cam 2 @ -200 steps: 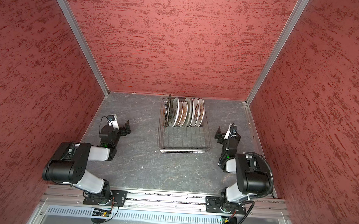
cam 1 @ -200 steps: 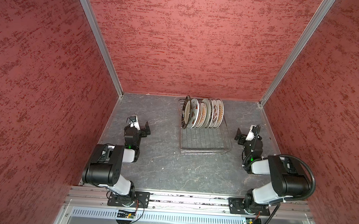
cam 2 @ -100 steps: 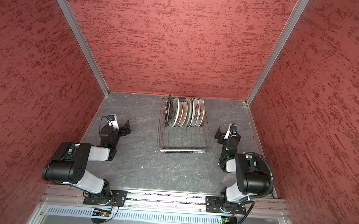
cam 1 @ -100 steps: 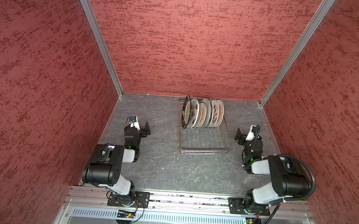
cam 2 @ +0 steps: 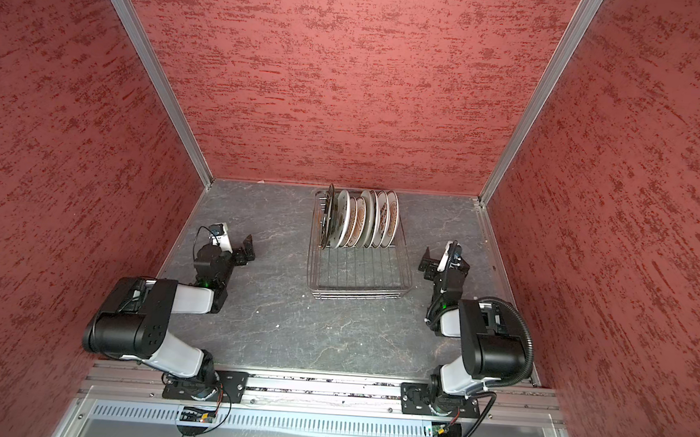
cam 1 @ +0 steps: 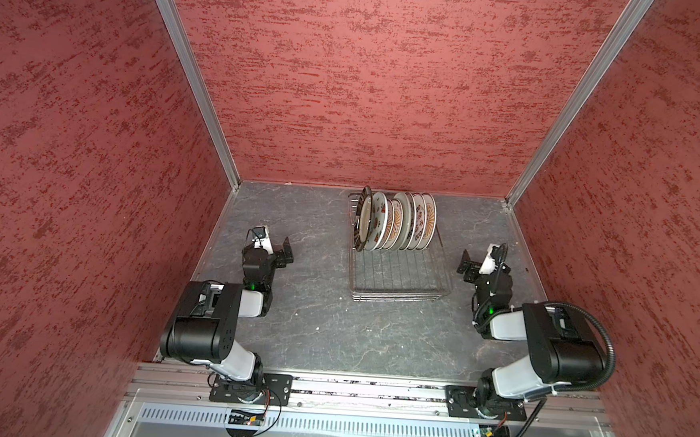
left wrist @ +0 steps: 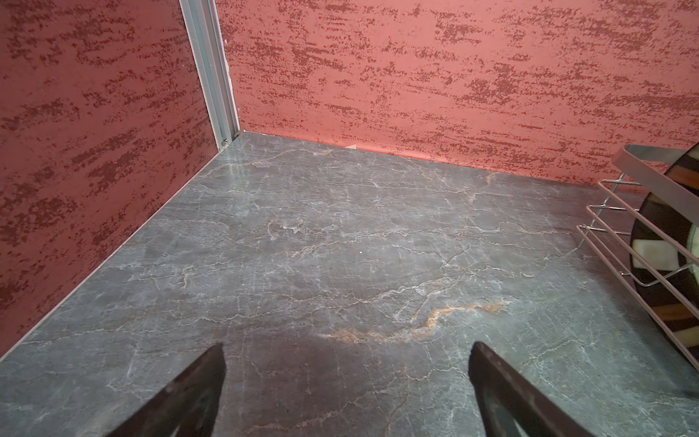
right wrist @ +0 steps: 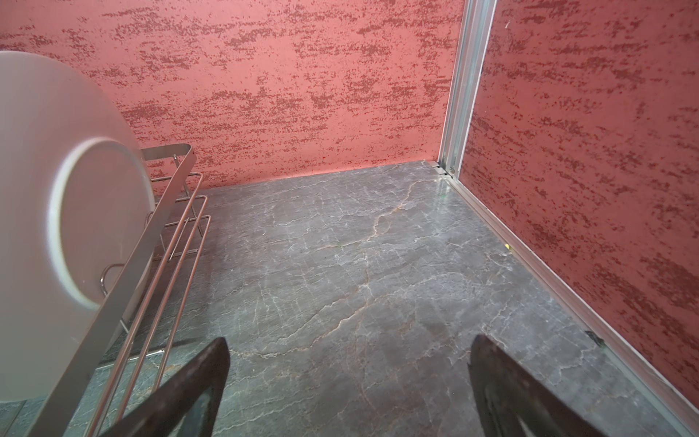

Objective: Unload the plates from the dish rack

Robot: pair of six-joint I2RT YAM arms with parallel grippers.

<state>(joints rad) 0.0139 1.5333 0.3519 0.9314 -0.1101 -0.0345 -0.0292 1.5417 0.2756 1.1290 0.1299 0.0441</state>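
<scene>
no readable text, labels or numbers

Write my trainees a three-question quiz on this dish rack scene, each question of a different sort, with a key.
1. True or false: the left gripper and the right gripper are both open and empty.
2. In which part of the dish rack do the plates stand? A) the far end B) the near end C) spread along all of it
3. How many plates lie on the table outside the rack?
Key: 1 true; 2 A; 3 zero.
</scene>
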